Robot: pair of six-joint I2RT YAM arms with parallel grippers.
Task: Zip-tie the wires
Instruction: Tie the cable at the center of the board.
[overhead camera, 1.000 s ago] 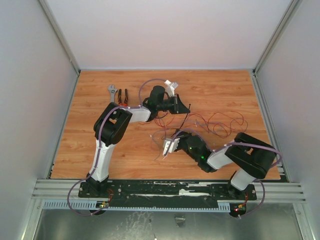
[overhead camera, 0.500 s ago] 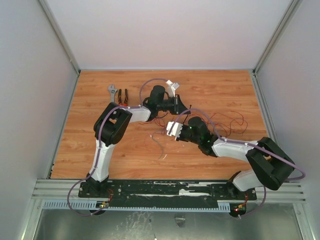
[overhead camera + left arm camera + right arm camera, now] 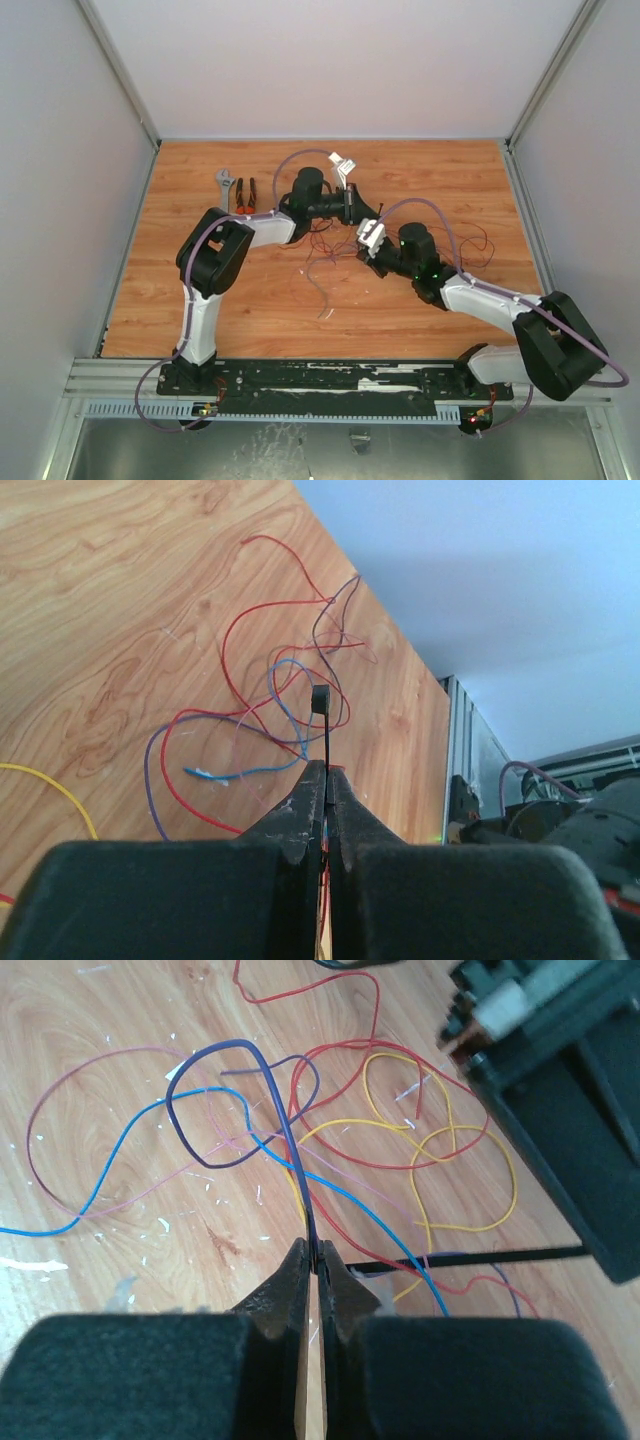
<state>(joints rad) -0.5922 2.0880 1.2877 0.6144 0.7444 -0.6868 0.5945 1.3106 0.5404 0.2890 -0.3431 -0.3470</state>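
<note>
My left gripper [image 3: 326, 770] is shut on the zip tie [image 3: 324, 735], a thin black strip that rises from the jaws to its small square head. It hangs over the middle back of the table [image 3: 365, 208]. Thin red, purple, blue and yellow wires [image 3: 250, 695] lie tangled on the wood below it. My right gripper [image 3: 315, 1250] is shut on a dark purple wire [image 3: 262, 1085] that loops up from its tips. In the right wrist view the zip tie [image 3: 480, 1256] crosses just beyond the jaws. From above, the right gripper [image 3: 367, 240] sits just below the left one, among the wires [image 3: 445, 245].
A grey wrench [image 3: 226, 183] and orange-handled pliers [image 3: 246, 192] lie at the back left. Loose wire ends [image 3: 322, 290] trail toward the table's middle. White scraps [image 3: 150, 1230] dot the wood. Grey walls enclose the table, and a metal rail [image 3: 330, 378] runs along its near edge.
The right arm has swung from the near centre up and to the right, stretching out until its gripper is close under the left gripper. The left arm has shifted only slightly.
</note>
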